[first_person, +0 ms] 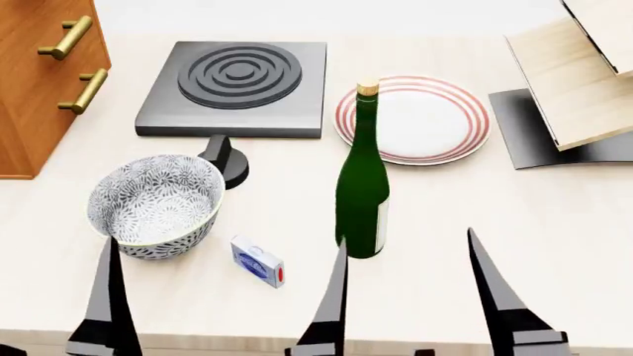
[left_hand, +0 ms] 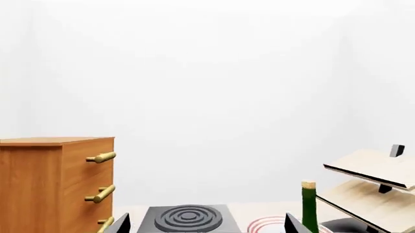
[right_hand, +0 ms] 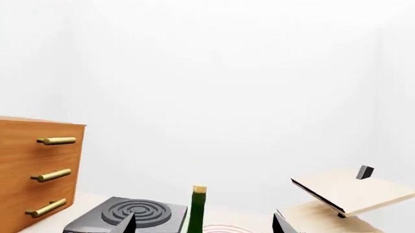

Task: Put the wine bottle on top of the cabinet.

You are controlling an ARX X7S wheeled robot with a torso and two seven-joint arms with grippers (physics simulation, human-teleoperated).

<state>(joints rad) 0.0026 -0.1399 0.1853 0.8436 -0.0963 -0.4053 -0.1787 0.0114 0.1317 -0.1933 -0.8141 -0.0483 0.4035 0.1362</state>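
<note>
Head view of the bench, both arms low at its near edge. The wine bottle (first_person: 363,189) stands upright near the middle of the bench, well apart from the cabinet (first_person: 35,89), which occupies the far left corner with its brass bar handles (first_person: 65,37) facing the bench. Just behind the bottle lies a red-ringed plate (first_person: 435,119); beside the plate, toward the cabinet, sits a dark hob (first_person: 237,85) with concentric rings and a black knob (first_person: 225,157) at its near side. A patterned bowl (first_person: 156,202) rests toward the near left, with a small blue-and-white box (first_person: 257,261) between it and the bottle. A pale wooden rack (first_person: 579,81) on a dark base fills the far right corner. The left gripper (first_person: 218,304) has its jaws spread wide, holding nothing. The right gripper (first_person: 411,297) also has its jaws spread; both fingers are in the air, well short of the bottle. In the wrist views, the bottle's cork and neck (right_hand: 198,206) rise between the cabinet and the rack.
</note>
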